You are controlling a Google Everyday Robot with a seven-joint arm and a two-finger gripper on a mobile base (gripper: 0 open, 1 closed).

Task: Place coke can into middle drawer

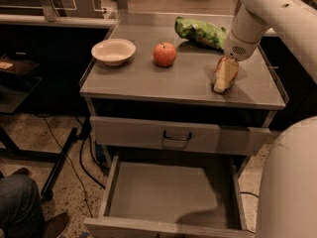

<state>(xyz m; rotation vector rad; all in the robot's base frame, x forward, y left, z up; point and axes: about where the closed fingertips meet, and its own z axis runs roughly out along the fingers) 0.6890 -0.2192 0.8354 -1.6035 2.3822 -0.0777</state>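
Note:
The coke can (218,67) stands on the right part of the cabinet top, and only red-orange slivers of it show behind my gripper. My gripper (224,81) comes down from the white arm (247,24) at the upper right and sits right at the can, low over the top. The middle drawer (115,182) is pulled out below, a wide grey tray with low walls and a bare flat floor.
A red apple (165,54), a white bowl (113,51) and a green chip bag (200,31) lie on the cabinet top (148,81). A closed drawer front with a black handle (177,136) sits above the open drawer. A person's leg (20,207) is at the lower left. The robot's white body (292,182) fills the lower right.

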